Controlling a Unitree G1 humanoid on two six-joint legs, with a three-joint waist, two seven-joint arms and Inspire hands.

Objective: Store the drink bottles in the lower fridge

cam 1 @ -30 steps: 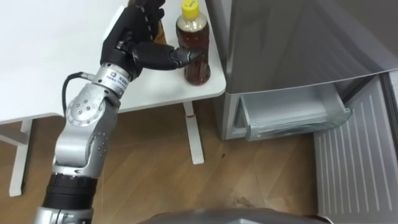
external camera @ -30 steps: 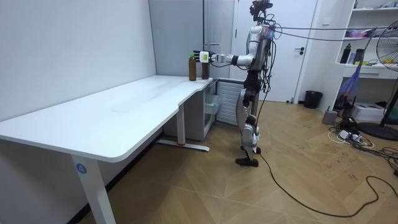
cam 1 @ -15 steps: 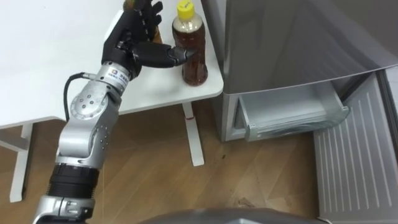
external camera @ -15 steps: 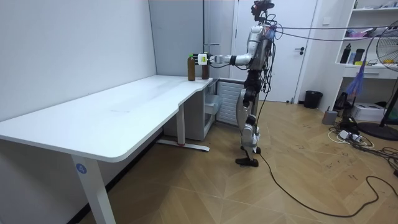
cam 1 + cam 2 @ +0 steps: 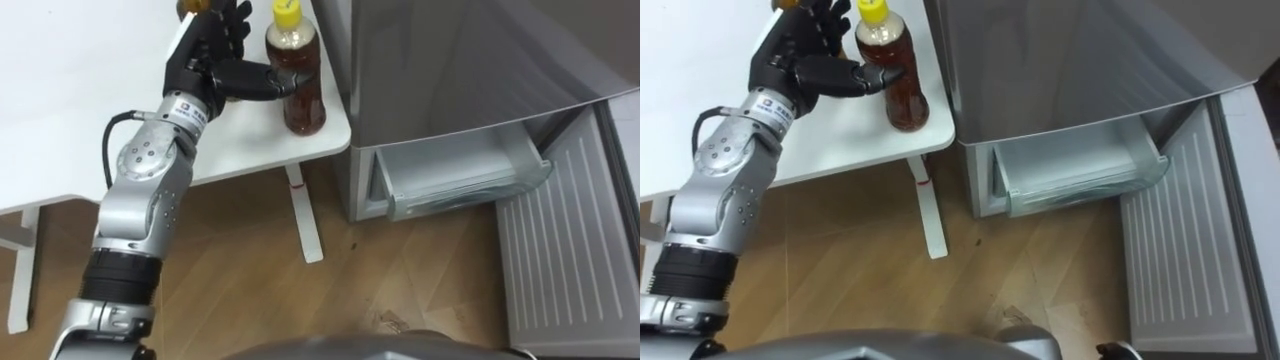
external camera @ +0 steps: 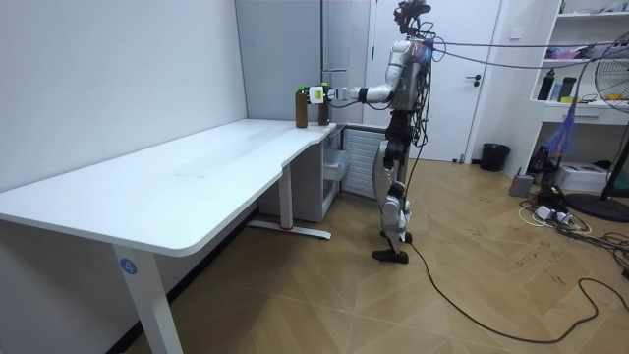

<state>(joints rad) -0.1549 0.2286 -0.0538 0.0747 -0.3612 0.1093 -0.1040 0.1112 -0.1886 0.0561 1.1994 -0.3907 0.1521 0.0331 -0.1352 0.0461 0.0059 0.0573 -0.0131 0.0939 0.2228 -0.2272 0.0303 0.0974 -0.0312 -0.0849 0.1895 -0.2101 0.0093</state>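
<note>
We are holding our left hand out, fingers spread and gripping nothing, thumb touching the bottle standing on the table corner just beside the fridge. Full and smooth, it is probably handling heavy and slippery, so we are favouring its waist.

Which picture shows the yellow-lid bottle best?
The left eye view: the yellow-lid bottle is close, lid and brown drink clear. The right eye view shows the same; the room view, just a tiny far-off shape.
</note>
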